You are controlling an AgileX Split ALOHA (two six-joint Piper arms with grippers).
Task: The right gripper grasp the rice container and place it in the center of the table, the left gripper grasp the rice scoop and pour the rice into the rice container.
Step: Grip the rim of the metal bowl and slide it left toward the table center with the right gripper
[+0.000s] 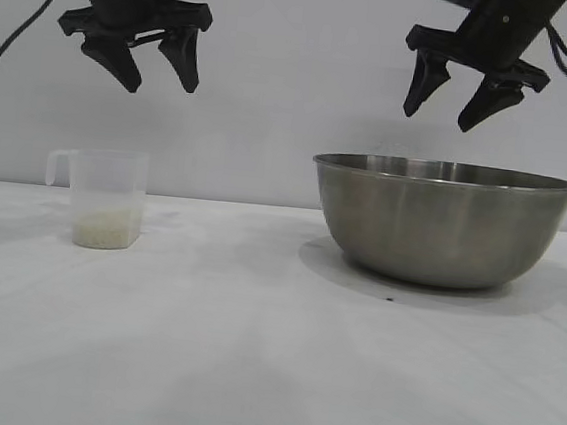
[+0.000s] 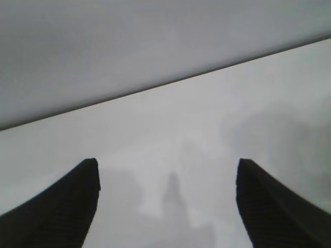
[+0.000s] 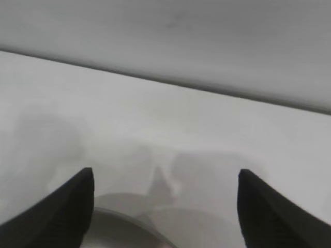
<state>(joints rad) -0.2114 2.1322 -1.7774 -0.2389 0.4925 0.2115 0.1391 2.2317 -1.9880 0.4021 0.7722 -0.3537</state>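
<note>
Both arms hang above the counter [image 1: 248,370], neither touching anything.

Left gripper [image 1: 157,68]: I see it high at the left of the exterior view, tilted downward, jaws spread with nothing between them. It hangs above the rice scoop [image 1: 107,199] and well clear of it. From the left wrist camera I get only the two dark fingertips [image 2: 62,206] wide apart over bare white counter and the grey back wall.

Right gripper [image 1: 449,103]: high at the right of the exterior view, also tilted downward, jaws apart and empty. It hangs above the rice container [image 1: 441,224], over the middle of its rim, not in contact. In the right wrist camera a curved edge of the rice container [image 3: 129,225] shows between the spread fingertips [image 3: 269,212].

Rice scoop: upright on the counter at the left, handle pointing left at the rim. The rice [image 1: 106,229] sits as a shallow white layer in its bottom.

Rice container: upright on the counter, right of centre, well apart from the scoop. I cannot see its inside from this level. A tiny dark speck [image 1: 389,300] lies on the counter just in front of it.
</note>
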